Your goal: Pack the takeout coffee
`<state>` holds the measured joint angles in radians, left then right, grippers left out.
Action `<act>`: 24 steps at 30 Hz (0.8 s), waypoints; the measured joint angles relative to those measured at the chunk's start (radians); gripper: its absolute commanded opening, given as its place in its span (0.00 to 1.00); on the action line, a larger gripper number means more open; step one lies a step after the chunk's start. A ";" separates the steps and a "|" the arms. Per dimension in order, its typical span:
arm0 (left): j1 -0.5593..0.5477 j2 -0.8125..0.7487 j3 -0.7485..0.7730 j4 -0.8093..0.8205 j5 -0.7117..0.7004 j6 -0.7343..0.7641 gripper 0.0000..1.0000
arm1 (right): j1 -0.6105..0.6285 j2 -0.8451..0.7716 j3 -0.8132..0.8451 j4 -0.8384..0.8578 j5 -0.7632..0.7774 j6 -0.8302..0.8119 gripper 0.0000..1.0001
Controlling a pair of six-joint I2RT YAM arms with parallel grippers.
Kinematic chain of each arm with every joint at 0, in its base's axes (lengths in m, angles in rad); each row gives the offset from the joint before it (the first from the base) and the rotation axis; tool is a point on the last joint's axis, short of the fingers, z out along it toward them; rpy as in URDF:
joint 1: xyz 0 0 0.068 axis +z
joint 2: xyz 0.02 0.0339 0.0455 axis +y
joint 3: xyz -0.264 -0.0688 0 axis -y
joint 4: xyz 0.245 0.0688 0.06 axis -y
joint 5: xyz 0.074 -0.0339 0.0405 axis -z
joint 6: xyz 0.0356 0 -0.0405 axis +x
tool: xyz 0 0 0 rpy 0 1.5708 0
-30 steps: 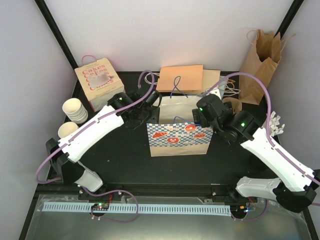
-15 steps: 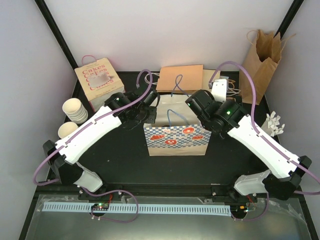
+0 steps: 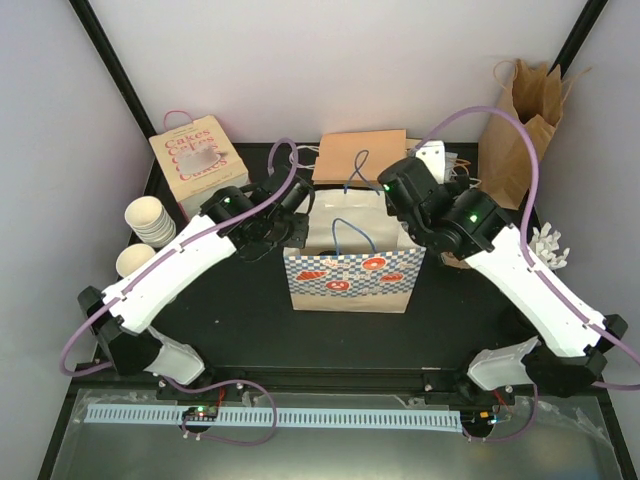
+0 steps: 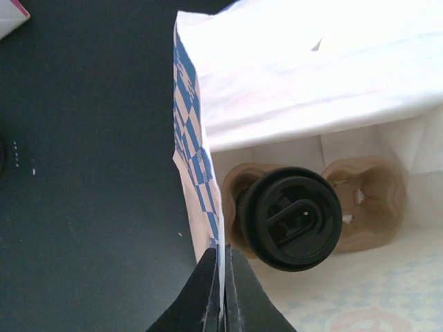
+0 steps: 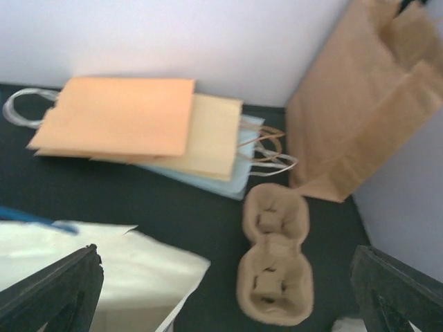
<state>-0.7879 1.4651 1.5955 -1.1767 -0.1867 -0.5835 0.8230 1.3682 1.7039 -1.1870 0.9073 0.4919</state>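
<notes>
A checkered paper bag (image 3: 346,272) stands open mid-table. Inside it, in the left wrist view, a takeout coffee cup with a black lid (image 4: 291,218) sits in a brown pulp carrier (image 4: 370,204). My left gripper (image 4: 223,254) is shut on the bag's left wall (image 4: 197,173), pinching the rim; from above it (image 3: 299,234) is at the bag's left top corner. My right gripper (image 5: 225,261) is open and empty, hovering behind the bag's right rear corner (image 3: 398,205). An empty pulp carrier (image 5: 274,264) lies below it. Loose ribbed cups (image 3: 150,221) are stacked at the left.
A single cup (image 3: 133,260) stands near the stack. A pink "Cakes" box (image 3: 197,165) is at the back left. Flat orange and tan bags (image 5: 118,114) lie at the back. A tall brown paper bag (image 5: 360,104) leans in the right corner.
My left gripper has shut on the bag's left rim. The right arm lifted from the bag's right side and swung toward the back. The bag shifted slightly left.
</notes>
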 measured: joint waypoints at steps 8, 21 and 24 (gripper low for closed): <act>0.000 -0.067 -0.017 0.024 -0.019 0.072 0.01 | 0.000 -0.073 -0.054 -0.056 -0.248 0.002 1.00; 0.000 -0.287 -0.175 0.167 0.008 0.262 0.02 | -0.001 -0.156 -0.136 0.012 -0.525 -0.230 1.00; 0.000 -0.356 -0.249 0.225 0.016 0.296 0.02 | -0.001 -0.156 -0.136 0.016 -0.544 -0.249 1.00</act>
<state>-0.7876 1.1091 1.3468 -0.9516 -0.1711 -0.2874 0.8223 1.2125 1.5681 -1.1713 0.3630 0.2428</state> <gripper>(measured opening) 0.021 0.999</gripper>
